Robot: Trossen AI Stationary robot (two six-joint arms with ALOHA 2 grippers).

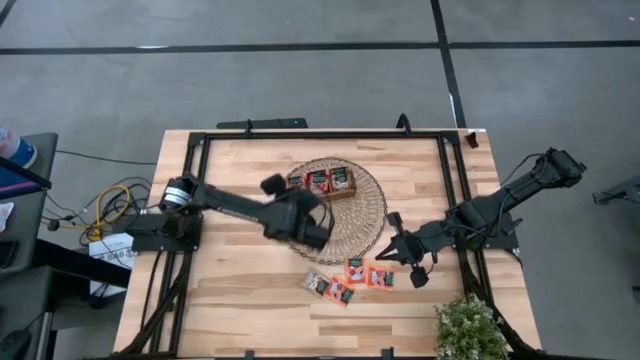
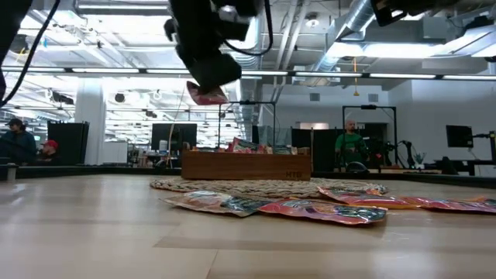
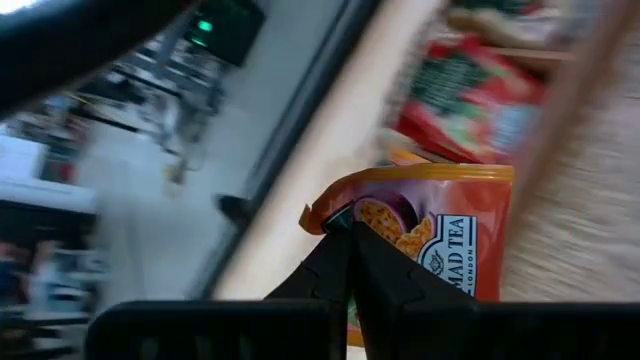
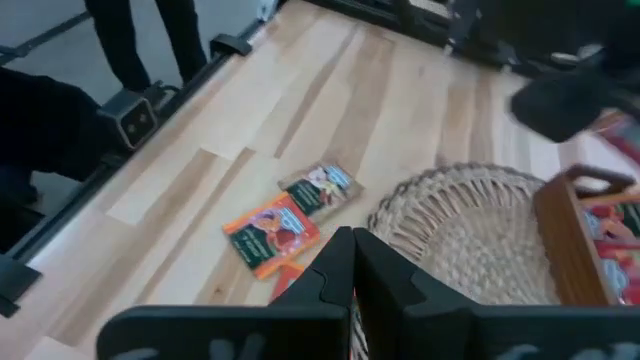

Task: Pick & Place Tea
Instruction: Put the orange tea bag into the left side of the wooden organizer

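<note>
From above, some tea sachets (image 1: 318,181) already lie in the wooden tray (image 1: 325,197), four more (image 1: 349,277) wait on the tabletop (image 1: 240,300). Low view: left gripper (image 2: 205,84) hangs high. Its wrist view shows jaws clamped on a sachet (image 3: 440,235). Right gripper (image 4: 352,262) hovers, jaws together, empty.

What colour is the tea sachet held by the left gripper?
Red-orange sachet, with a white label; left wrist view shows it best.

Left gripper (image 1: 318,226) at frame centre, fingers pinched together; right gripper (image 1: 388,246) centre-right, fingers closed, arm reaching in from right.
</note>
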